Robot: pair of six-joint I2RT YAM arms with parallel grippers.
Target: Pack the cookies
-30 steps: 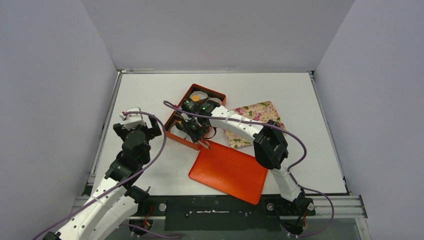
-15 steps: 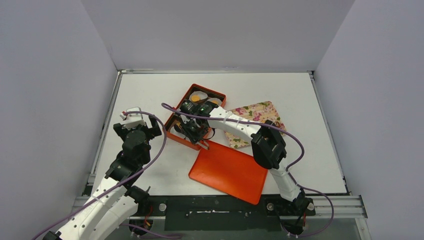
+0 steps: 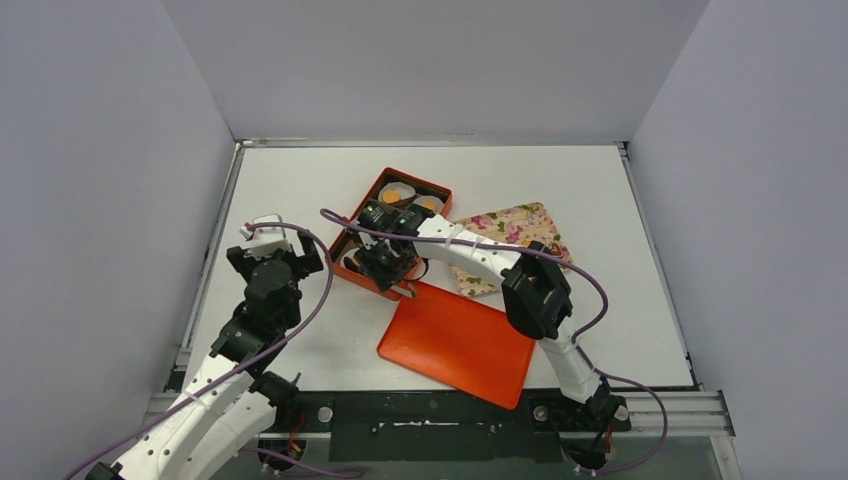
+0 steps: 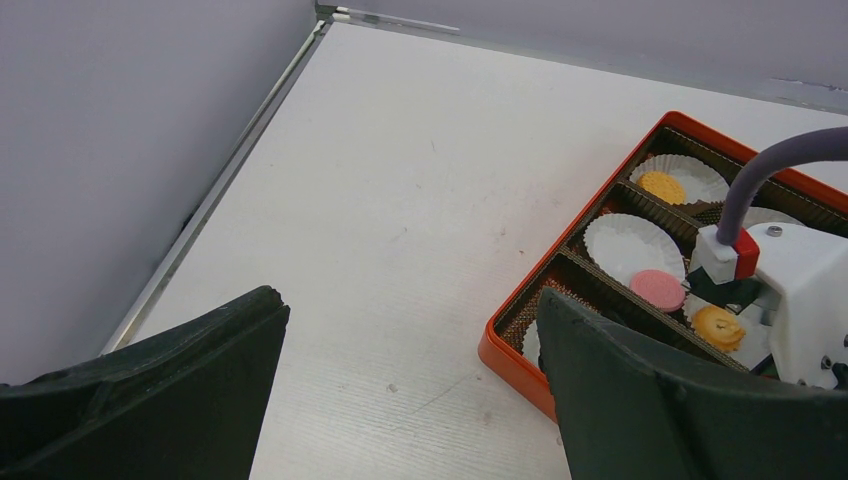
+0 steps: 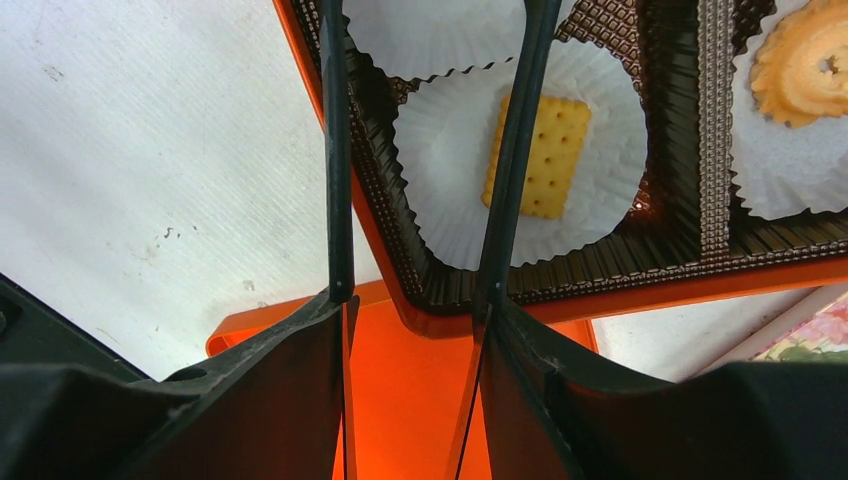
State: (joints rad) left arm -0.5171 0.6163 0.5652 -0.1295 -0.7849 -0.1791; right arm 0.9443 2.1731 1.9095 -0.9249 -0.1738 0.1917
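Jaws of my right gripper [image 5: 432, 100] stand parted, gripping nothing, over the box corner; my left gripper [image 4: 408, 310] gapes wide. Five cookies [image 5: 805, 60] show, each in a paper cup [image 4: 632, 240]: one rectangular cracker [image 5: 545, 160] partly hidden by one finger [image 5: 514, 150], one pink cookie [image 4: 657, 288], three round orange-yellow cookies [image 4: 663, 186]. One orange box [image 4: 510, 352] sits just beside one orange lid [image 3: 455, 345]; white table [image 4: 400, 180] runs leftward to its edge rail [image 4: 205, 200].
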